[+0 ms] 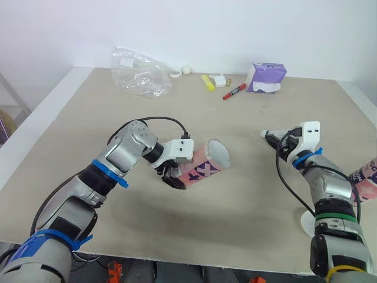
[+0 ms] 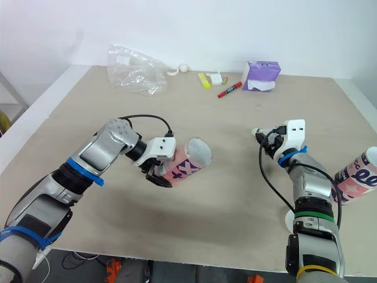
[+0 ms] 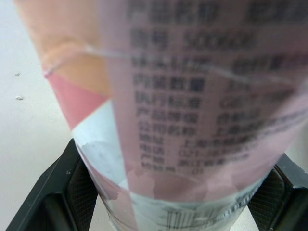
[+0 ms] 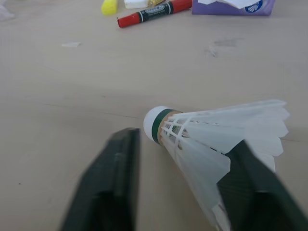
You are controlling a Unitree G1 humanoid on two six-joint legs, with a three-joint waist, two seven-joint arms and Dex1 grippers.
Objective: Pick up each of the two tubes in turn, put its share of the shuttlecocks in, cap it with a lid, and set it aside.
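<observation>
The tube (image 1: 203, 165), pink and patterned, is off the table (image 1: 70, 135), near its middle. It is tilted, with its open mouth facing the robot's right. The left arm reaches forward and bends inward at the wrist. The left gripper (image 1: 175, 177) is clamped across the tube's closed end, one black finger (image 3: 57, 197) on each side.

The right arm rises from the near edge, its forearm pointing forward and slightly inward. The right gripper (image 1: 275, 139) is closing on a shuttlecock (image 4: 211, 134) by the feather skirt, the cork pointing towards the tube, well apart from it.

A second tube (image 2: 356, 177) stands at the table's right edge beside that arm. A white lid (image 1: 307, 224) shows partly behind the forearm.

Along the far edge are a clear plastic bag (image 1: 138, 73), a purple tissue pack (image 1: 266, 76) and a red marker (image 1: 234, 91).
</observation>
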